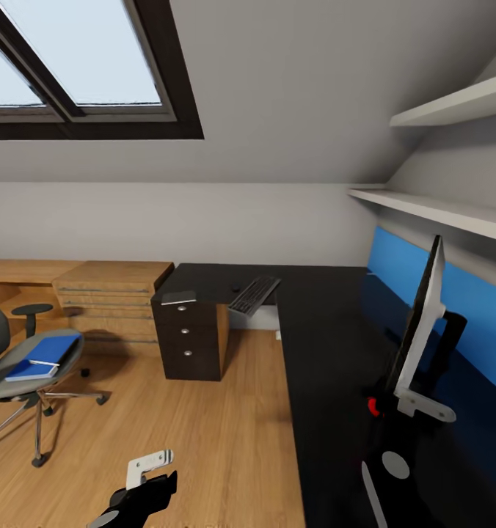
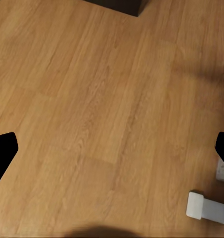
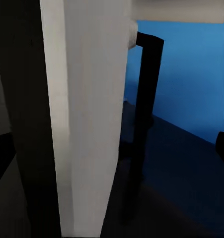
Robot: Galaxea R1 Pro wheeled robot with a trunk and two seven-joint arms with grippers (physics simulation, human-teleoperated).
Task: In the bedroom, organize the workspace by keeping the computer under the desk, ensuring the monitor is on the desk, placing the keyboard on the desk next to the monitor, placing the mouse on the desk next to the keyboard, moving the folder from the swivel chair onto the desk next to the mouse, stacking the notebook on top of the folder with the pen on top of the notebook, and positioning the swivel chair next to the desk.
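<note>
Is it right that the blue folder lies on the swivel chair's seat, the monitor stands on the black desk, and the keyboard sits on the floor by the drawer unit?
Not quite. The head view shows the keyboard on the black desk, above the drawer unit, not on the floor. The rest holds: the blue folder lies on the swivel chair, and the monitor stands on the desk.

The head view looks forward and slightly down from standing height across the attic room, taking in the black L-shaped tabletop (image 1: 329, 330) on the right and the light wooden plank floor (image 1: 204, 433) on the left. The left wrist view faces almost straight down at that same wooden floor (image 2: 102, 114), fairly near. The right wrist view sits very close behind the thin white-backed monitor (image 3: 92, 119), edge-on, facing the blue wall panel (image 3: 191, 74) that the head view shows at far right (image 1: 468, 293).
</note>
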